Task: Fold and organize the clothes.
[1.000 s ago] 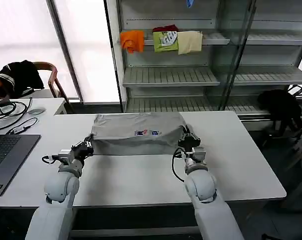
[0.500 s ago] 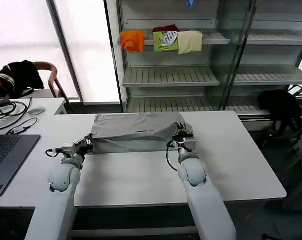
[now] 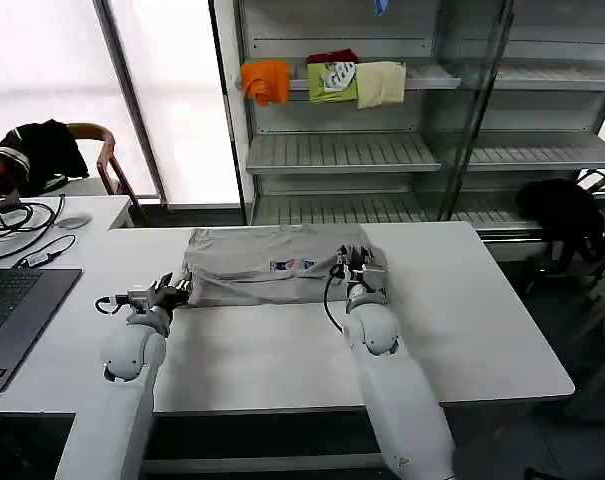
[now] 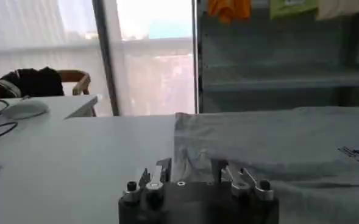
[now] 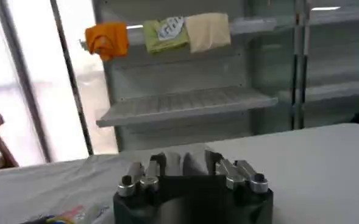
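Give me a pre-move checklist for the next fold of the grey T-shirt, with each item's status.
1. Light grey soft T-shirt flat on the white table: ok.
2. Left gripper at the shirt's left edge: ok.
3. Right gripper at the shirt's right edge: ok.
4. Fabric held between each gripper's fingers: no.
5. Multicoloured chest print facing up: ok.
6. Bare table in front of the shirt for folding: ok.
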Controlling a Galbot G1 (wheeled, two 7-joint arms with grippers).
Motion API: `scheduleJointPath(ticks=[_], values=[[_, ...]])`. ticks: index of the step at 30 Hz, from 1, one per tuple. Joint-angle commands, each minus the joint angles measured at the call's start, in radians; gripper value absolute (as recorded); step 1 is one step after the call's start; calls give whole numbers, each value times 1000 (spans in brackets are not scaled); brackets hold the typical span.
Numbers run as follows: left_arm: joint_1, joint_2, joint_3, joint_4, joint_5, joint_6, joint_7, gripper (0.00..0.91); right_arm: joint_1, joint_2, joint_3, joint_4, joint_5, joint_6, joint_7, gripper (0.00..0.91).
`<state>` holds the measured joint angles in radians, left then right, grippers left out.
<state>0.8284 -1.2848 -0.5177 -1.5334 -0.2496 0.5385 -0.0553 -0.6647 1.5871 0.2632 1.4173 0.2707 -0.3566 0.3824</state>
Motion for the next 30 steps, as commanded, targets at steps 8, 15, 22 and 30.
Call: scheduleJointPath(ticks=[8, 15, 22, 30], values=[[90, 3, -8, -162, 2, 39, -24, 907, 9, -3, -10, 126, 136, -34, 108, 907], [121, 3, -15, -181, 2, 38, -16, 907, 64, 19, -13, 32, 107, -83, 138, 907], [140, 21, -23, -178, 1, 39, -16, 907, -26, -27, -23, 113, 73, -142, 127, 907], [156, 38, -16, -178, 1, 38, -17, 907, -108, -121, -42, 233, 68, -220, 137, 907]])
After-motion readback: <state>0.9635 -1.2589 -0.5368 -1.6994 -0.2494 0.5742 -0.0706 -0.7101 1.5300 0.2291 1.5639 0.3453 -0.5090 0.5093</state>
